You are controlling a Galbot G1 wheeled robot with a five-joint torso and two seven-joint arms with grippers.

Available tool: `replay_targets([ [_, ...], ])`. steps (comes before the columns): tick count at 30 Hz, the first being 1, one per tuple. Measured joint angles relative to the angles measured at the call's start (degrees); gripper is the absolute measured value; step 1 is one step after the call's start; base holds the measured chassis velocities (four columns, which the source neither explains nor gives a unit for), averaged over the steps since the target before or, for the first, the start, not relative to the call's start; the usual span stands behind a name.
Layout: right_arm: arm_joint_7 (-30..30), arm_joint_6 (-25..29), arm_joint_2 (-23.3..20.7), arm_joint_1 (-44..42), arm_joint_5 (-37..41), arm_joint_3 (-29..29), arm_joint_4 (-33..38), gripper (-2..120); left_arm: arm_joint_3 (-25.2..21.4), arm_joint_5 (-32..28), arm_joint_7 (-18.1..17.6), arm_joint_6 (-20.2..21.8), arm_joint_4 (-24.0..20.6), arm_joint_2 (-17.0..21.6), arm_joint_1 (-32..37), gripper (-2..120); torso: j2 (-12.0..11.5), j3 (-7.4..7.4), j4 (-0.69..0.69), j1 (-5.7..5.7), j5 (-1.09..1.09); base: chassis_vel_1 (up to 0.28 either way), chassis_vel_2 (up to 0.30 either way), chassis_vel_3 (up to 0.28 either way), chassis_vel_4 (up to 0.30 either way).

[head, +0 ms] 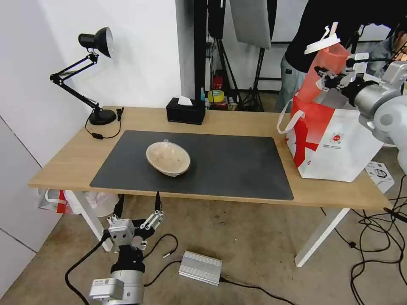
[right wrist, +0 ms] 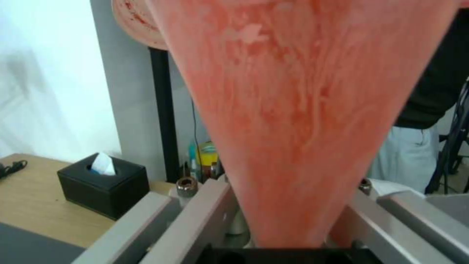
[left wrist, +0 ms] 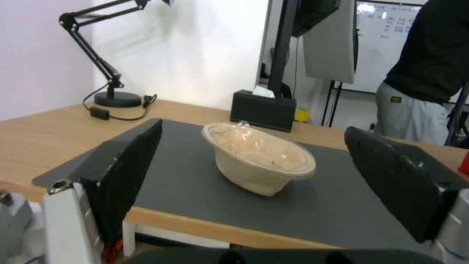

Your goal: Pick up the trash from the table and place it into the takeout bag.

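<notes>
Studio or lab set up for recording | softbox on light stands behind the bench | whiteboard on the back wall | bare concrete floor with loose cables and a metal power box | desk lamp and tissue box on top

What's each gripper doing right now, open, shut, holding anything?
Left gripper: open, holding nothing, low in front of the table.
Right gripper: shut on the red cup, above the takeout bag.
</notes>
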Motion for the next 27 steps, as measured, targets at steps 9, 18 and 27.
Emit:
replay_targets([
  [9, -0.3, 0.1, 0.5, 0.6, -0.4, -0.1, -1.1, 4, 0.0, -0.1, 0.0, 0.0, 0.2, 0.0, -0.1, 100, 0.0, 0.00, 0.00, 0.00, 0.00, 0.000, 0.000, 0.000, 0.000],
  [18, -0.5, 0.1, 0.0, 1.3, -0.3, -0.2, -1.3, 4, 0.2, 0.0, 0.0, -0.1, 0.3, -0.1, -0.1, 100, 0.0, 0.00, 0.00, 0.00, 0.00, 0.000, 0.000, 0.000, 0.000],
  [27, -0.5, 0.2, -0.6, -0.6, -0.8, 0.9, -1.1, 4, 0.2, 0.0, -0.1, -0.1, 0.2, -0.2, 0.1, 100, 0.0, 0.00, 0.00, 0.00, 0.00, 0.000, 0.000, 0.000, 0.000],
])
